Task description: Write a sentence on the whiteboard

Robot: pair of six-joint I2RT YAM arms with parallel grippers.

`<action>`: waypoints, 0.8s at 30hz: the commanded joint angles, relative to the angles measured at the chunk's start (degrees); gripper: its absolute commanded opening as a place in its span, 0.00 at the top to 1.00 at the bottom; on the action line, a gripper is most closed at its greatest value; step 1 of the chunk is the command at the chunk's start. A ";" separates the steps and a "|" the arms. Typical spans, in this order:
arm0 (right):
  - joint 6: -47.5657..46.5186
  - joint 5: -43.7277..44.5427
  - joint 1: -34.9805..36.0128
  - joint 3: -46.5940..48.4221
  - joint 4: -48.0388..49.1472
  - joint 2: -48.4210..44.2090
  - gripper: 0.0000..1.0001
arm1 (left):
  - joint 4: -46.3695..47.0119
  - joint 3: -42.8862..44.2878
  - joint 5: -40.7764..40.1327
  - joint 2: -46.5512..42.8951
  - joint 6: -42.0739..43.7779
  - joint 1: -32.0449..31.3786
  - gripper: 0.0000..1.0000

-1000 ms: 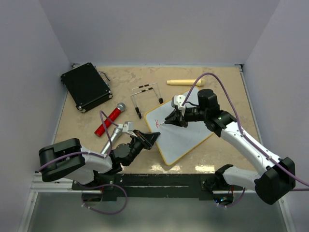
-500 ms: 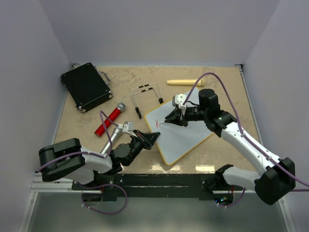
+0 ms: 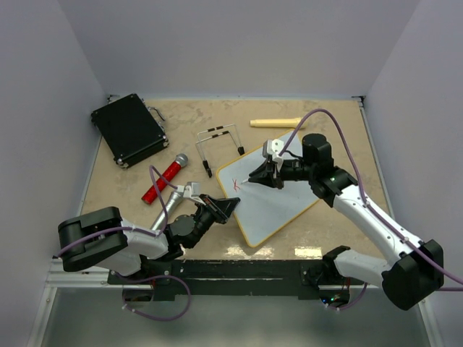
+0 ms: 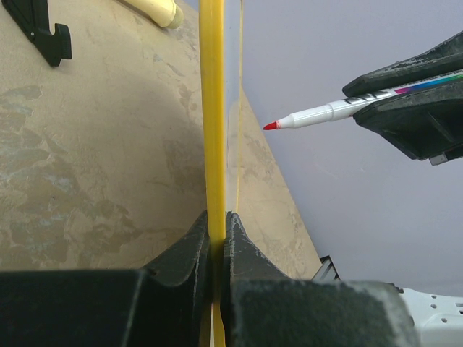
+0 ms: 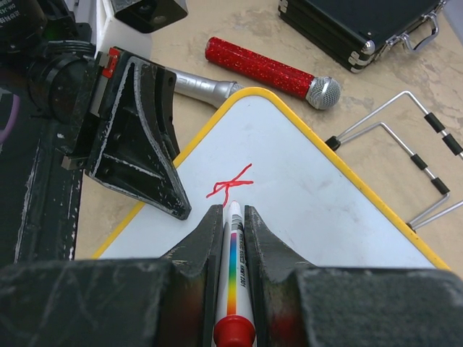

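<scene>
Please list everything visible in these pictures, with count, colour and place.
whiteboard: 1, white with yellow frame, table centre-right
red mark: 1, red, whiteboard's far-left corner
marker: 1, white with red tip, held over whiteboard
case: 1, black, table's far-left corner
microphone: 1, red with silver head, left of whiteboard
wire stand: 1, silver with black grips, beyond whiteboard
stick: 1, cream, far edge
table: 1, beige marbled, under everything
left pincer: 1, black, shut on whiteboard's frame
right pincer: 1, black, shut on marker
</scene>
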 commanded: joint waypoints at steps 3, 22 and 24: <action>1.67 -0.59 -0.24 0.54 2.93 1.62 1.00 | 6.92 -0.96 1.10 0.13 1.87 -0.12 1.00; 2.46 1.17 0.81 -0.24 3.90 4.00 1.00 | 8.32 -1.40 1.19 0.48 1.96 -0.12 1.00; 2.55 1.43 0.90 -0.24 3.98 4.35 1.00 | 8.24 -1.40 1.28 0.48 1.96 -0.12 1.00</action>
